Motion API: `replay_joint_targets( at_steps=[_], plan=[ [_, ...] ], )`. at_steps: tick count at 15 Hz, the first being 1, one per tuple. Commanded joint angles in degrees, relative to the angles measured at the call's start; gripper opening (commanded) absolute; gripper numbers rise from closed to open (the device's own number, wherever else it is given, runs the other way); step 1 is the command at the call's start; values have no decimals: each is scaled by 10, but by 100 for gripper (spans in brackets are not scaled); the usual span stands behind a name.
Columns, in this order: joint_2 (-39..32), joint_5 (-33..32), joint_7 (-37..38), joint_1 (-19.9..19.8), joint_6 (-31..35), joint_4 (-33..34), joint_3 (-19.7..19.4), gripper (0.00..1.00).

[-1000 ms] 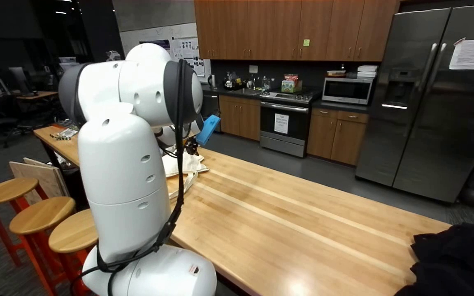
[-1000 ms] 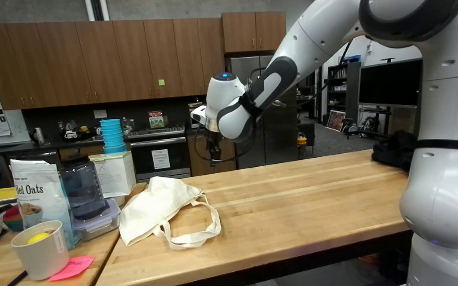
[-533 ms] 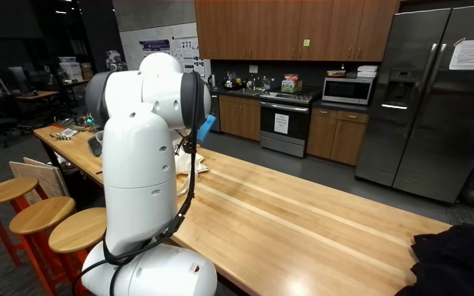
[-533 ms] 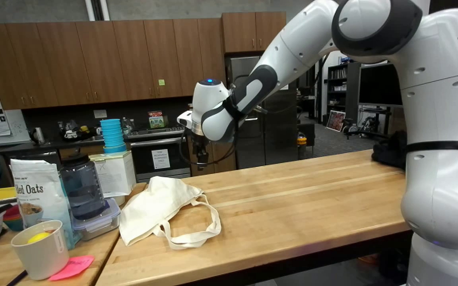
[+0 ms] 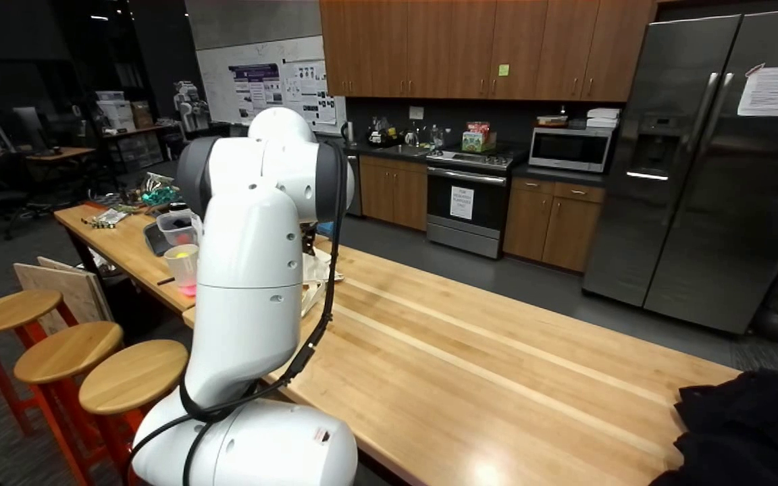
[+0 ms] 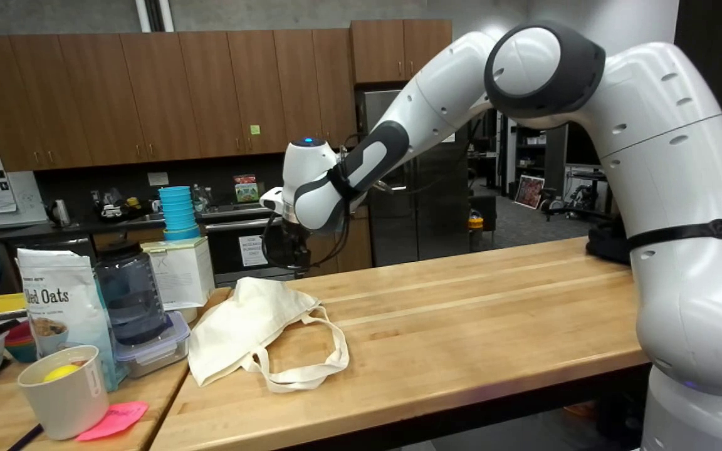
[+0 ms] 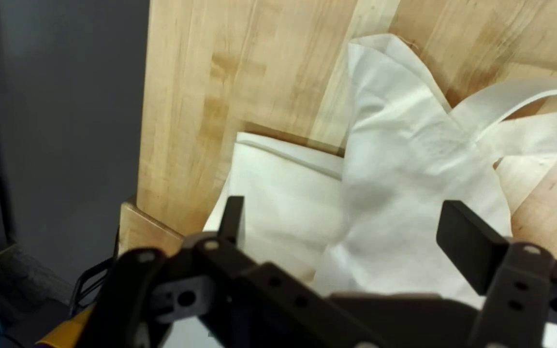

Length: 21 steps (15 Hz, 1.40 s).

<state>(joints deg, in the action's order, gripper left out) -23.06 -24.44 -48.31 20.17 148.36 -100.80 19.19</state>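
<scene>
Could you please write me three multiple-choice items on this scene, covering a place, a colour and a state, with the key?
1. Where does the cream tote bag lie?
A) On a stool
B) On the wooden table
C) On the stove

2. What colour is the paper note by the base of the mug?
A) Pink
B) Green
C) White

3. How does the gripper stand?
A) Shut on the bag
B) Shut on nothing
C) Open

Key:
1: B, since an exterior view shows the bag lying on the table.
2: A, since the note shows bright pink in an exterior view.
3: C, since the wrist view shows its fingers wide apart.
</scene>
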Motion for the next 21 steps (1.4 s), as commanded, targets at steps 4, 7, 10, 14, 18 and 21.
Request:
replay_joint_targets(
  at_steps=[4, 7, 10, 14, 18, 21],
  plan=[
    [-97, 3, -44, 40, -81, 118, -2, 100],
    [-129, 5, -51, 53, -110, 156, -6, 100],
    [-156, 0, -55, 62, -129, 190, -14, 100],
    [-182, -4, -60, 71, -145, 229, -25, 68],
    [-186, -12, -57, 75, -144, 243, -40, 36],
    [-171, -22, -49, 72, -130, 232, -52, 12]
  ],
)
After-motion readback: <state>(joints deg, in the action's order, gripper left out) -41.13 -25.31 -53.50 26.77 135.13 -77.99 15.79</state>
